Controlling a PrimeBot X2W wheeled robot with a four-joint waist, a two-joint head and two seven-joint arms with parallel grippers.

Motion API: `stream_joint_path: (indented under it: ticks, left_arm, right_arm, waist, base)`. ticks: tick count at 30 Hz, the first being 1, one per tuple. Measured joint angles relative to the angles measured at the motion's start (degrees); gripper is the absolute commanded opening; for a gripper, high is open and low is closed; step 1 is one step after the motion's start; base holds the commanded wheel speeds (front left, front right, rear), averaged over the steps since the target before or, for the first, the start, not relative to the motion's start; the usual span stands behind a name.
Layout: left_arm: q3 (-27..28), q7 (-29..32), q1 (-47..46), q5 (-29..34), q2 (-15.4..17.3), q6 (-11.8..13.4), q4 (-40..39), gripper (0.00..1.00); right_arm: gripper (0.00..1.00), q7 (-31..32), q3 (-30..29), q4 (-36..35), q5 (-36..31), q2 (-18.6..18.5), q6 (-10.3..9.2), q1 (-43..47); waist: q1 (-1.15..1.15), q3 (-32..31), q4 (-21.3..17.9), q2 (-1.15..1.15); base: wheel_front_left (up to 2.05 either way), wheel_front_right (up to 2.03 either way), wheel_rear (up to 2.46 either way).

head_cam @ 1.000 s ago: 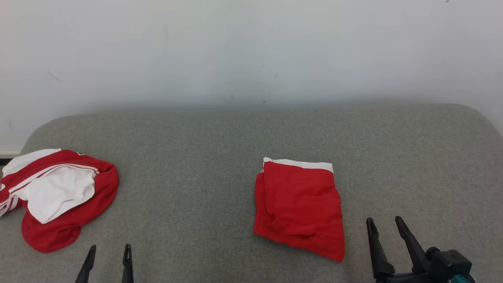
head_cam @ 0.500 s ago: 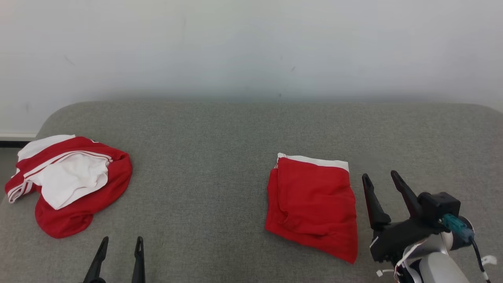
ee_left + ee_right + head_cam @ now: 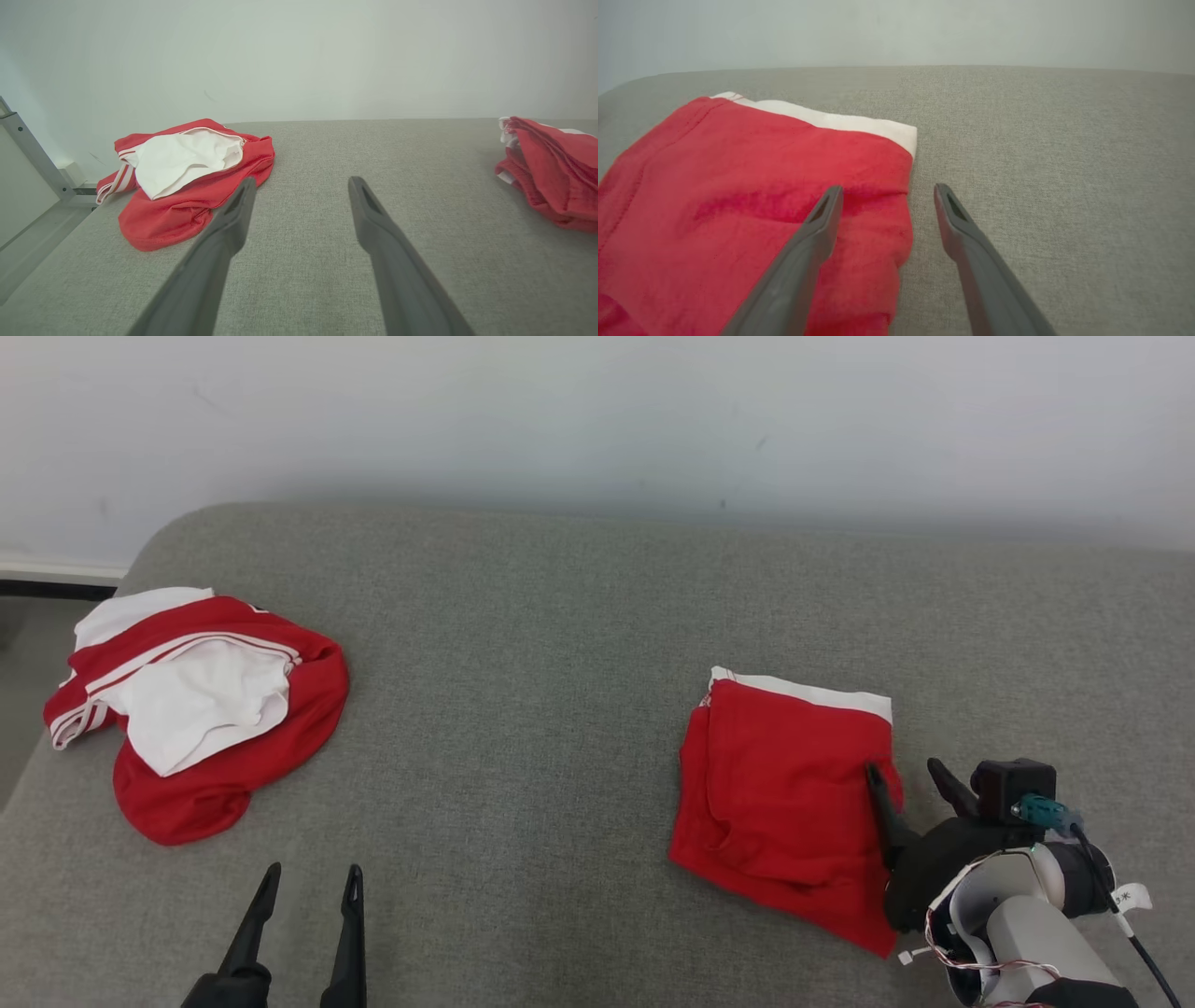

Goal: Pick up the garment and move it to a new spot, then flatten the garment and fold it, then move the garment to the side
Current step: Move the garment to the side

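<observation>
Straddling rt edge of folded garment (image 3: 784,784): right end effector (image 3: 904,768), fingers apart; left end effector (image 3: 313,873) also apart.

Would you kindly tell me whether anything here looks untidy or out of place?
The red-and-white garment lies crumpled near the left edge of the grey surface, white fabric showing. The folded red garment looks neat, though its near corner juts out askew.
</observation>
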Motion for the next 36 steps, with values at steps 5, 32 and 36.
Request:
stream_joint_path:
  ticks: [5, 32, 36]
  left_arm:
    - [0.03, 0.0, -0.58, -0.22, -0.03, -0.01, 0.41, 1.0]
    - [0.46, 0.0, -2.58, -0.94, -0.23, -0.08, -0.56, 1.0]
    - [0.04, 0.0, -3.79, -0.96, -0.23, -0.2, -2.23, 1.0]
  right_arm:
    - [1.0, -0.48, -0.11, 6.77, 0.11, 0.47, 0.0, -1.79]
    - [0.0, -2.08, 9.58, 19.82, 4.45, -1.19, 0.02, -16.85]
    - [0.0, -1.13, 12.52, 19.26, 4.5, -3.39, 0.02, -19.73]
  waist:
    - [0.0, 1.49, 0.91, 0.0]
    - [0.0, 5.29, -1.06, 0.0]
    - [0.0, 7.03, -1.88, 0.0]
  base:
    - [0.0, 0.0, 0.0]
    - [0.0, 0.0, 0.0]
    - [0.0, 0.0, 0.0]
